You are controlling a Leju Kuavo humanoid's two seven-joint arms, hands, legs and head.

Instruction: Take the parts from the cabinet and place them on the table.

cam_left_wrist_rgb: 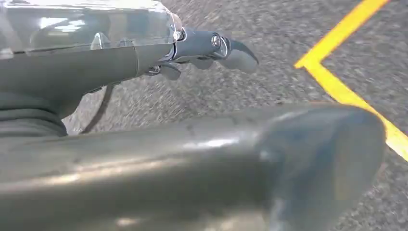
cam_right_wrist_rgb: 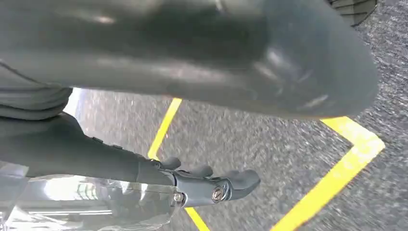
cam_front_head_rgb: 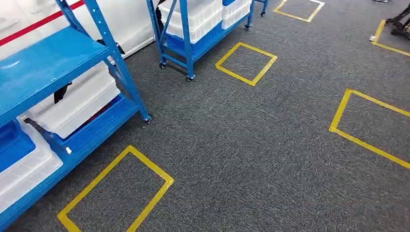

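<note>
Grey carpet (cam_front_head_rgb: 251,145) with yellow taped squares (cam_front_head_rgb: 118,193) spreads ahead. A blue shelf rack (cam_front_head_rgb: 53,63) stands at the left, holding white bins (cam_front_head_rgb: 77,104); the parts themselves can't be made out. A second blue rack (cam_front_head_rgb: 193,34) stands farther off. The left hand (cam_left_wrist_rgb: 202,50) and right hand (cam_right_wrist_rgb: 207,185) hang above the carpet, fingers extended, holding nothing.
</note>
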